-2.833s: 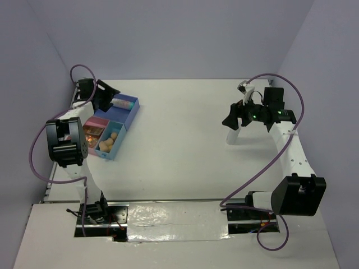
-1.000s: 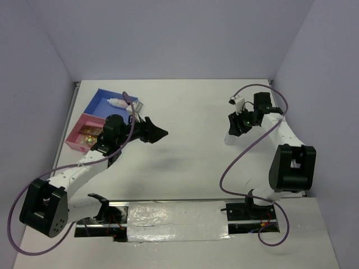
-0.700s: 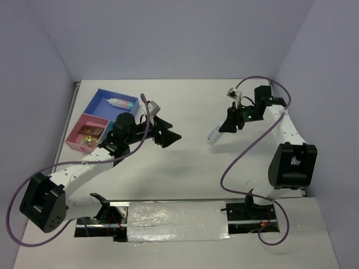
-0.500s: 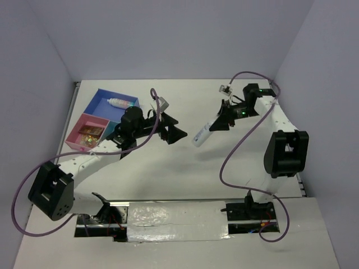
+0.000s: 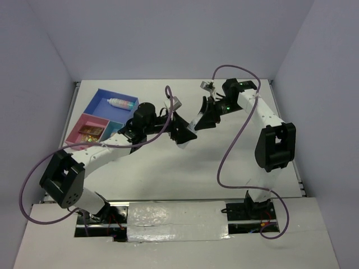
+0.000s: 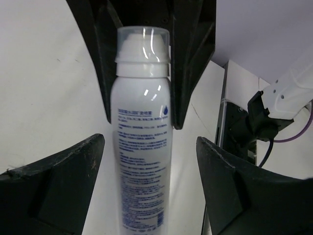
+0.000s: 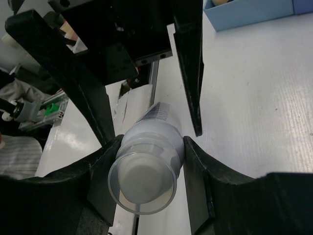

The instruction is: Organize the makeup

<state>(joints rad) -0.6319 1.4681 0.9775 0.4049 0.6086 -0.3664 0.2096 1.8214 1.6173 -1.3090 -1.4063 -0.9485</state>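
Wide open at the left gripper (image 5: 183,134), with a finger on each side of the small white bottle (image 5: 194,124) and a clear gap to either finger in the left wrist view. Placed to receive, not yet gripping.

At far left on the table (image 5: 168,174), the compartment tray (image 5: 101,91), well apart from the handover. In its blue section, the white-pink-teal tube (image 5: 120,102) lying flat. In the pink section, eyeshadow palettes (image 5: 88,132). Probably sorted one kind per section, hence a slot wanted for the bottle. Teal section mostly hidden behind the left arm, so nothing to say of its contents.

Toward the middle, lifted off the table: the bottle, lying along the line between the two claws, cap end toward the right arm, base end reaching in between the left fingers (image 6: 63,176). Presented this way, it seems, to leave the long printed body free for a second grip.

Further right, clenched on the bottle at the right gripper (image 5: 206,115), pads (image 7: 199,196) pressed to the body just behind the clear cap, as seen from the right wrist. Gripped near one end, likely for the same reason: room for the other claw.

Judged step: a mid-air pass from right to left, with the tray on the left arm's side. Needed next: close left squarely on the body before letting go on the right. Risk: slipping or tilting of a smooth round bottle on an early release.
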